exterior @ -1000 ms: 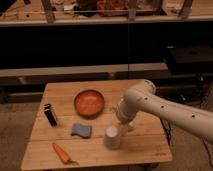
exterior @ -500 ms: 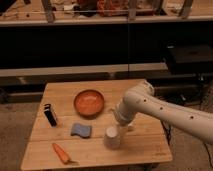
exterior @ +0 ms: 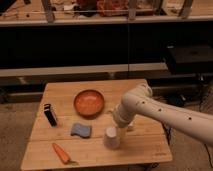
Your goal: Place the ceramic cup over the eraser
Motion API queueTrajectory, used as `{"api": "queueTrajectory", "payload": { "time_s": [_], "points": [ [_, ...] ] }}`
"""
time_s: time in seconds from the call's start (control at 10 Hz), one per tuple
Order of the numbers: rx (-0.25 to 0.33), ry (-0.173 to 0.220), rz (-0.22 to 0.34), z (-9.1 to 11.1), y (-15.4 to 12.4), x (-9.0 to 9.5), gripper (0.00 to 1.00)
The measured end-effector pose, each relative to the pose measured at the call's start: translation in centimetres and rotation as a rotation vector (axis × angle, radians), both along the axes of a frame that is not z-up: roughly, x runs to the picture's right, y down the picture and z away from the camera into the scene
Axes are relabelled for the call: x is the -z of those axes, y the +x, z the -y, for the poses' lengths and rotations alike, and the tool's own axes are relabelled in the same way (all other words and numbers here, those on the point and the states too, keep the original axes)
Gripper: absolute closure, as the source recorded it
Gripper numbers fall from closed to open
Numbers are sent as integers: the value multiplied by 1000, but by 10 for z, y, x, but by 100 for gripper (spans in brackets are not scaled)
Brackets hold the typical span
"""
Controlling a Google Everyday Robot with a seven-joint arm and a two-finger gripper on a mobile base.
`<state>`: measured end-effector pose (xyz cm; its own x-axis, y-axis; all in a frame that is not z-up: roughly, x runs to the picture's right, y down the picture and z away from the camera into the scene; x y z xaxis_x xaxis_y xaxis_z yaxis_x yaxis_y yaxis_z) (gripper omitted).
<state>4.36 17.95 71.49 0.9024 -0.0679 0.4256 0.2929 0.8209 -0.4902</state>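
The ceramic cup (exterior: 112, 137) is small, whitish and tapered, and stands upside down on the wooden table (exterior: 145, 145) near the front. My gripper (exterior: 119, 125) is at the end of the white arm, above and just behind the cup, not touching it. A flat blue-grey pad (exterior: 81, 130) lies to the left of the cup and looks like the eraser. A black block with a pale end (exterior: 50, 115) stands further left. The cup is beside the pad, not over it.
A wide orange bowl (exterior: 89, 102) sits at the table's middle, behind the pad. A carrot (exterior: 61, 152) lies at the front left. The white arm (exterior: 165, 117) reaches in from the right. Dark shelving stands behind the table.
The arm has shifted very slightly. The cup stays in about the same spot on the table.
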Motion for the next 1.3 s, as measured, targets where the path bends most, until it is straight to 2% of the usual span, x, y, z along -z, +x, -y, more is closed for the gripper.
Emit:
{"api": "queueTrajectory", "payload": {
  "time_s": [1.3],
  "points": [
    [58, 5, 66, -21, -7, -7, 20]
  ]
}}
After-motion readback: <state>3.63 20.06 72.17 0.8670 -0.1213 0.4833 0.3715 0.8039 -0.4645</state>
